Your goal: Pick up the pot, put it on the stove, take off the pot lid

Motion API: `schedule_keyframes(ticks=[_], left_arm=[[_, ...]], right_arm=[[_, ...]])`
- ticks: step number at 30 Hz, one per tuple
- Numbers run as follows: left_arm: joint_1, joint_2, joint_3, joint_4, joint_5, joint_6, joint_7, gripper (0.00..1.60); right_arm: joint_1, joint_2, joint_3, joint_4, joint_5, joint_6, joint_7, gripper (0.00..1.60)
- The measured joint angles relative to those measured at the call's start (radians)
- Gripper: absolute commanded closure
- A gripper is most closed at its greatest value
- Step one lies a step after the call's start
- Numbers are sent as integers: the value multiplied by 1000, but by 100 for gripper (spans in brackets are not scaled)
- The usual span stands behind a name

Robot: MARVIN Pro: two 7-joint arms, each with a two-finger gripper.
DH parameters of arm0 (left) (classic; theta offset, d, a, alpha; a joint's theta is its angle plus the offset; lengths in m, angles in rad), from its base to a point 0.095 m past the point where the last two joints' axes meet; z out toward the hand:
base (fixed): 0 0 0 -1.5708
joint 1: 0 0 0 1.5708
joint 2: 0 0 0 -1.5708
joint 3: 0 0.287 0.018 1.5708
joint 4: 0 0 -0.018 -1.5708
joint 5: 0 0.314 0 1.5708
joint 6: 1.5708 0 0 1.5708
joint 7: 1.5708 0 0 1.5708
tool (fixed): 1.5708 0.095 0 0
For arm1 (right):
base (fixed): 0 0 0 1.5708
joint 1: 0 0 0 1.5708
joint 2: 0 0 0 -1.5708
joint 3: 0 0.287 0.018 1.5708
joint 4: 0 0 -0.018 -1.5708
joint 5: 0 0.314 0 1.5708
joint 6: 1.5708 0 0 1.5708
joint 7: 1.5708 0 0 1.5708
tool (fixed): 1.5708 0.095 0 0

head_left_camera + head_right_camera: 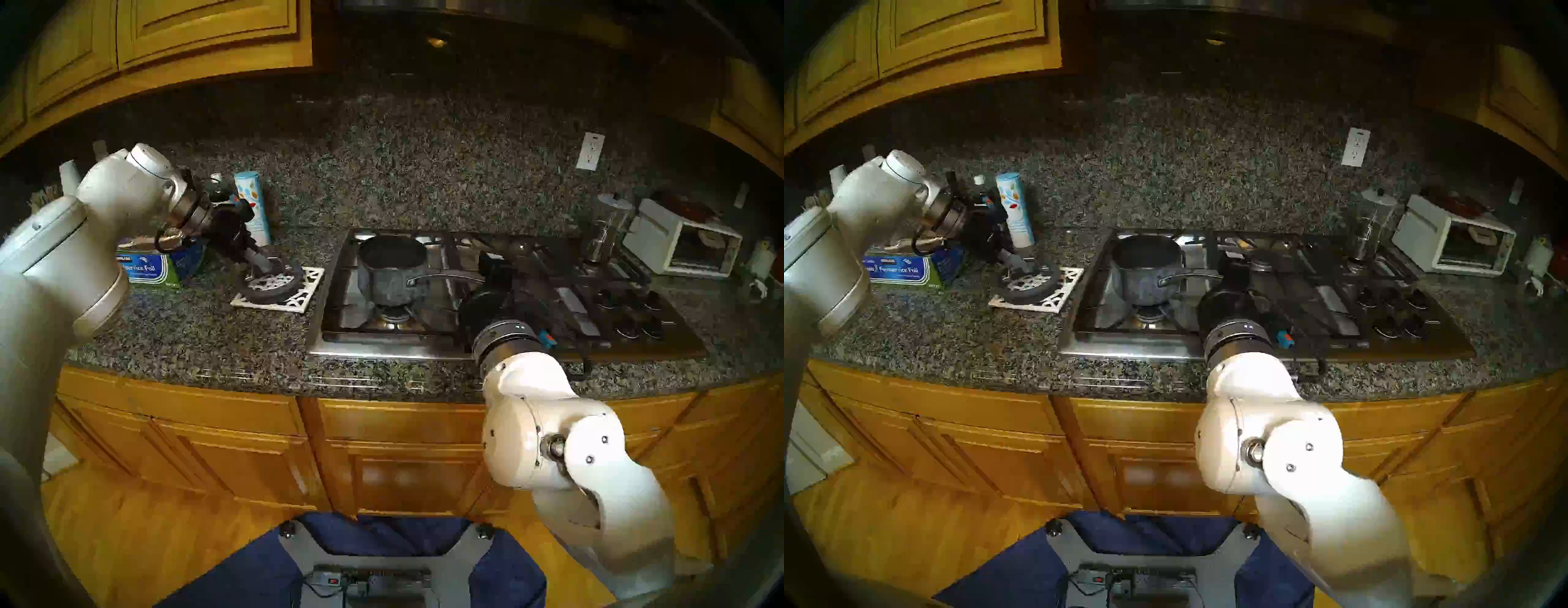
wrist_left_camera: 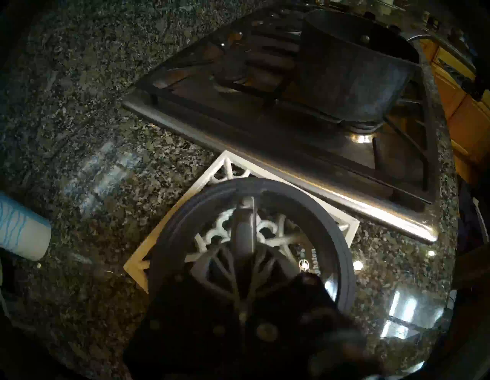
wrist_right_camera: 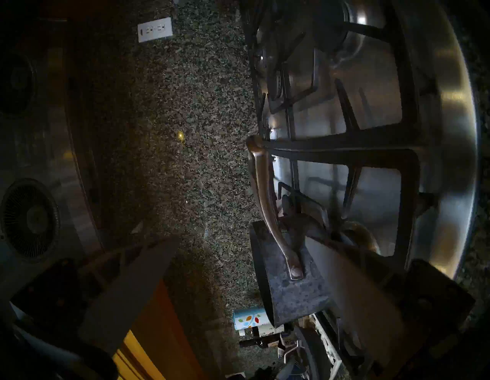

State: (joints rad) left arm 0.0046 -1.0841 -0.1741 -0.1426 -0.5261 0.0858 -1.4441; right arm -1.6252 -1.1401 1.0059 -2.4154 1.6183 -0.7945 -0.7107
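Closest to the camera, the robot's white right arm reaches up from the lower right, and its right gripper (image 1: pixel 494 265) hangs over the middle of the stove (image 1: pixel 424 346) with its two fingers spread wide, holding nothing. One grey finger (image 3: pixel 127 294) shows at the lower left of the right wrist view. Just beyond it, the pot (image 1: pixel 392 271), a speckled blue-grey saucepan, stands uncovered on a black grate over a left burner, its slim silver handle (image 1: pixel 445 278) pointing right toward that gripper without touching it. Left of the stove, on the speckled granite counter (image 1: pixel 191 331), a white lattice trivet (image 1: pixel 307 293) lies flat. The pot lid (image 1: pixel 271 286), glass with a dark rim, sits over the trivet, slightly tilted. The left gripper (image 2: pixel 245 228) is pressed tight on the lid's metal loop handle. Farther back stand a blue foil box (image 1: pixel 146 269) and a tall patterned can (image 1: pixel 254 206). At the far right is a white toaster oven (image 1: pixel 683 242).
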Motion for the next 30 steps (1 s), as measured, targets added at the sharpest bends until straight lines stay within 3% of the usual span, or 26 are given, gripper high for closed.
schedule_keyframes(ticks=[23, 25, 26, 27, 30], left_arm=[[2, -9, -2, -4, 3, -11, 3, 160], [2, -9, -2, -5, 3, -13, 2, 88], [2, -9, -1, -5, 4, -14, 1, 28], [2, -9, -1, -5, 4, -15, 0, 0], [4, -11, 2, -9, 8, -18, -9, 0]], right_arm=[[0, 0, 0, 0, -1, 0, 0, 0], [0, 0, 0, 0, -1, 0, 0, 0], [0, 0, 0, 0, -1, 0, 0, 0], [0, 0, 0, 0, -1, 0, 0, 0], [0, 0, 0, 0, -1, 0, 0, 0]])
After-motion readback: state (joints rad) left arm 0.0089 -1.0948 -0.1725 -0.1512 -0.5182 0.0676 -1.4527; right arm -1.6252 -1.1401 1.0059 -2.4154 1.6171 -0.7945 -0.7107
